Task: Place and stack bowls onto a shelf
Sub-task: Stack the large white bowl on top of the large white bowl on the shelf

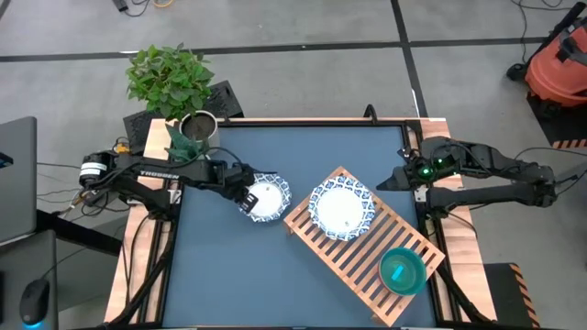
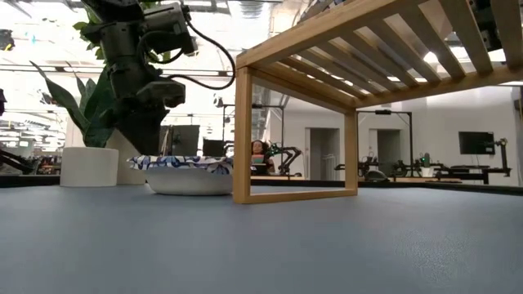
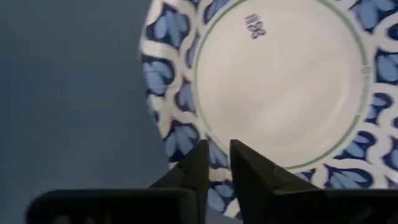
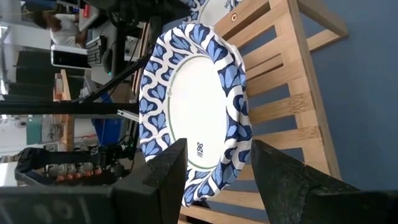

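With one patterned bowl already sitting on the shelf and the teal bowl at its far end, the step in hand looks like picking up the second patterned bowl, which rests upright on the table just beside the shelf's left end. The left gripper is down at that bowl's rim, its fingers drawn nearly together right at the blue border, apparently pinching it, though I cannot tell whether the grip is firm. Next, I'd judge, the bowl must be lifted clear, carried across and lowered squarely into the bowl on the shelf. A round bowl has no long axis; it opens upward. The shelf's long axis runs diagonally across the table, slats crossing it. The right gripper waits near the shelf's right side, fingers apart, empty.
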Controlling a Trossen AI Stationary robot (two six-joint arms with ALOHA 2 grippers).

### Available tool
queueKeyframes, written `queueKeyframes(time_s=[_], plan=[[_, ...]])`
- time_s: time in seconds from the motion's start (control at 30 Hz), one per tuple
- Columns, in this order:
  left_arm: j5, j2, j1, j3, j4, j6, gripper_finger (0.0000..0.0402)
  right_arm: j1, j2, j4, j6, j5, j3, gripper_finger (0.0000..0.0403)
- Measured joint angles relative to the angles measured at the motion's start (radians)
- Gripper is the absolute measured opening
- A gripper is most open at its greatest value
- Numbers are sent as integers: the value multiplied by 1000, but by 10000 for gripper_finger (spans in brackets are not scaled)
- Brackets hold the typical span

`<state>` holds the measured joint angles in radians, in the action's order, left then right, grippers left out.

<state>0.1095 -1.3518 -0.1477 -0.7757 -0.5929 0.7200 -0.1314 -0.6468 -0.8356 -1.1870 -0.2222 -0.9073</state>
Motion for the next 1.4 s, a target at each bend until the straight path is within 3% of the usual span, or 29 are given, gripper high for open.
queueKeyframes(time_s=[0.17, 0.33, 0.6, 0.73, 0.9, 1.17, 1.4], plan=[[-32, 0, -3, 0, 47, 0, 5, 0, 0, 1, 8, 1, 0, 203], [-80, 0, -11, 0, 58, 3, 0, 0, 0, 1, 10, 21, 0, 203], [-52, 55, -12, 0, 65, 120, 2, 0, 0, 1, 9, 29, 0, 203], [-8, 121, -11, -1, -10, 116, 23, 0, 0, 1, 9, 32, 0, 203], [91, 142, -11, -1, -172, 138, 76, 0, 0, 1, 9, 42, 0, 203], [58, 77, -11, -1, -77, 120, 158, 0, -1, 2, 9, 42, 0, 203], [24, -29, -11, -1, -53, 100, 176, 0, -1, 2, 6, 43, 0, 203]])
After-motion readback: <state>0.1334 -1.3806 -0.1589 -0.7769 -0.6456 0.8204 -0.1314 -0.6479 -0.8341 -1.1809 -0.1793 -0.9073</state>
